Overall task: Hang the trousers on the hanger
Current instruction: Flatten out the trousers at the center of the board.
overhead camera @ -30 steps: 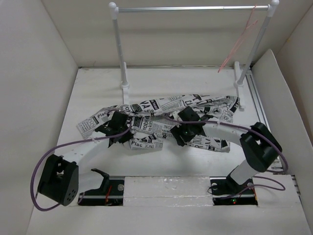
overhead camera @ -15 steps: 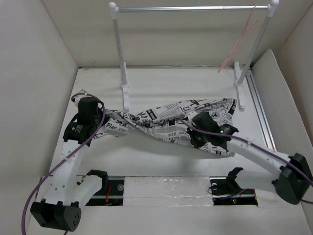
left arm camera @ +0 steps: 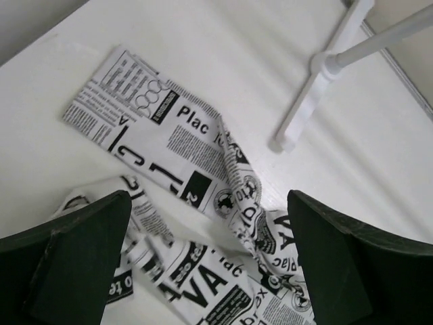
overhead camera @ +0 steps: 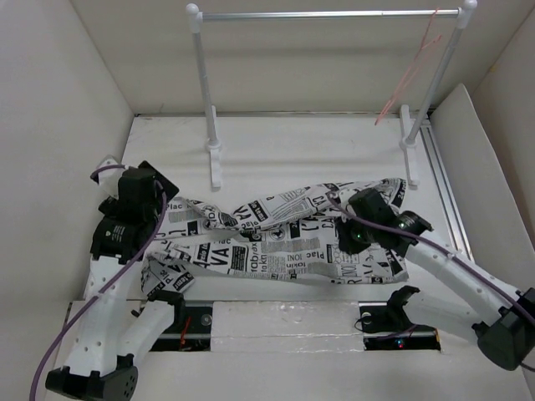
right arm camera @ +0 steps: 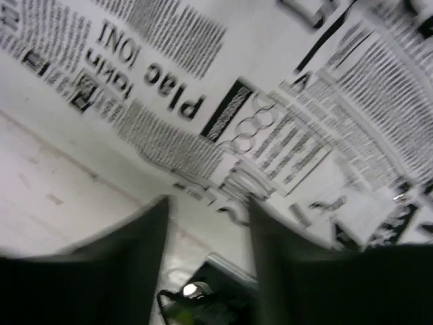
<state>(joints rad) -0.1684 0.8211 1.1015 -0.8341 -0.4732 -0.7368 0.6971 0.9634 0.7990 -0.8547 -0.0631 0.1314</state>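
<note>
Toward the near edge of the flat white desk (overhead camera: 292, 146) lie the soft white fabric trousers (overhead camera: 267, 242), printed all over with black newspaper-style text. They are spread out, creased, in a long band. It runs from near the desk's left edge to near its right edge, with the right end a little farther back than the left. All of the cloth rests on the surface.

The black two-fingered left gripper (left arm camera: 208, 203) hangs over the left end of the trousers. Its jaws stand wide apart and hold nothing. Its wrist view shows a leg end lying flat on the desk below the fingers.

The black right gripper (right arm camera: 206, 203) sits low over the right end of the trousers. That wrist view is blurred, but a gap shows between the two fingers, with printed cloth beyond it and nothing pinched.

Farther back stands a rack of white posts with a silver crossbar (overhead camera: 326, 14). The near ends of its feet come close to the trousers.

The thin pale pink-red hanger (overhead camera: 408, 73) of slender rods hangs from the right end of the crossbar, beside the right post. It is well apart from the trousers, which are not on it.
</note>
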